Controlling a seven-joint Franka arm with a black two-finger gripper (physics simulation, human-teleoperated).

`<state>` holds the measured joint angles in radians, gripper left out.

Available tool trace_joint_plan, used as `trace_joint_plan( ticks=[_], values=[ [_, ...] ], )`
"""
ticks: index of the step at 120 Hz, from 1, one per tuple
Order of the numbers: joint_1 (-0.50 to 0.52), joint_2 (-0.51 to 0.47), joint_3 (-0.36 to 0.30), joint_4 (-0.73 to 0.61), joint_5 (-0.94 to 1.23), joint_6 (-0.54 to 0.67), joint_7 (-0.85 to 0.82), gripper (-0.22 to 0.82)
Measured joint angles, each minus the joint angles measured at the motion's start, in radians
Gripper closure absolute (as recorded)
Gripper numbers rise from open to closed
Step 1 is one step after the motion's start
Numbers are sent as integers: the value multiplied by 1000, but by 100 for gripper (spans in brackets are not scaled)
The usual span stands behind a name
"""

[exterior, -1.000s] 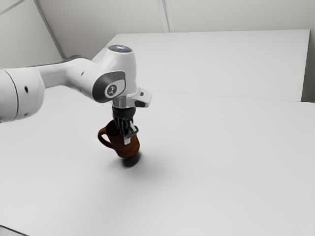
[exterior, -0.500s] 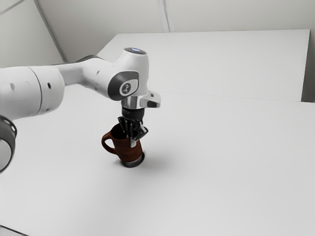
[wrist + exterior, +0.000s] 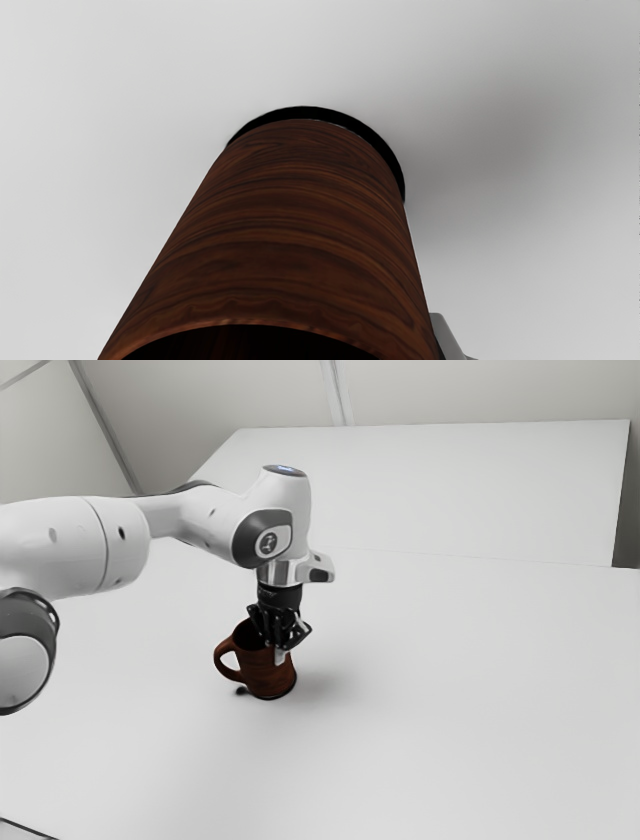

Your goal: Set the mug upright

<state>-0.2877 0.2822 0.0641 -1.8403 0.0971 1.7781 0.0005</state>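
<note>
The brown wood-grained mug (image 3: 265,672) stands nearly upright at the table surface in the exterior view, opening up, its handle toward the exterior view's left. My gripper (image 3: 274,647) points down at its rim and is shut on the mug, with a light fingertip against the outer wall. In the wrist view the mug (image 3: 295,225) has its dark opening nearest the hand and a black crescent around its base. Part of the gripper (image 3: 444,336) lies beside the mug's outer wall there; the other finger is hidden.
The white table (image 3: 430,710) extends around the mug. A pale panel (image 3: 430,490) rises beyond it at the back. The arm reaches in from the exterior view's left, above the table. A small dark shadow lies below the handle.
Hand and mug have moved together toward the exterior view's right. The mug has come down from a tilted, raised pose to a nearly upright one, and the shadow gap beneath it has closed.
</note>
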Motion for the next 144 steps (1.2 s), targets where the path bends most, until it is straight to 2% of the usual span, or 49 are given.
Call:
trace_joint_plan(
  ticks=[8,29,50,56,70,86,96,120,144],
  values=[
    [-1,2,0,2,-5,0,-5,66],
    [4,-26,0,2,-20,-2,-16,32],
    [5,-91,4,22,-24,-2,-23,16],
    [1,-95,15,51,-24,-3,-24,13],
    [-33,-82,106,132,-26,-3,-22,9],
    [-26,-24,156,270,-56,-4,15,6],
    [-26,-5,167,318,-68,-7,44,5],
    [3,-73,171,335,-75,-13,103,3],
    [5,-72,183,385,-70,-69,150,3]
  ],
)
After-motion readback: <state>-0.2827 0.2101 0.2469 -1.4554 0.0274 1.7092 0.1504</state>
